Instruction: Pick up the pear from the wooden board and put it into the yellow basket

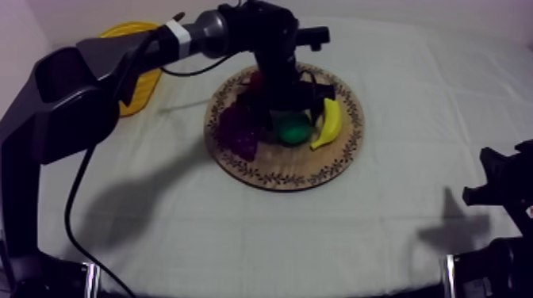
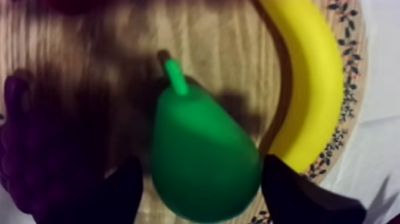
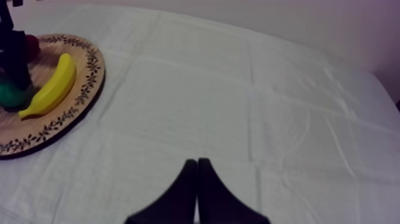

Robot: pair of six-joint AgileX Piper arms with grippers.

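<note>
**Left claw astride the pear on the board**

Top view: The board [image 1: 274, 168] lies on the counter [image 1: 381, 238] and carries the fruit. The left arm [image 1: 103, 63] comes in from the board's far left and bends down over its middle, putting the left claw [image 1: 289, 120] at the pear [image 1: 295, 131]. The pear lies near the board's centre. The banana [image 1: 330, 123] lies just beside it, along the board's right rim, and the grapes [image 1: 240, 133] lie on the pear's other side. A small red fruit [image 1: 252, 80] shows at the board's far edge. The basket [image 1: 144, 89] stands off the board to its far left, partly behind the arm. The right claw [image 1: 493, 189] sits well apart from the board, low at the counter's right side.

Left wrist view: The left claw is open. Its fingers [image 2: 122, 190] stand apart, one at each side of the pear's broad end. The banana-side finger is right at the pear's edge, and a sliver of board shows between the other finger and the pear. The pear lies on the board with its stem pointing away from the claw.

Right wrist view: The right claw's fingers lie together as a narrow wedge, closed on nothing, over bare counter well off the board. Farther off, the left claw stands at the pear on the board, with the banana just beside it.
</note>
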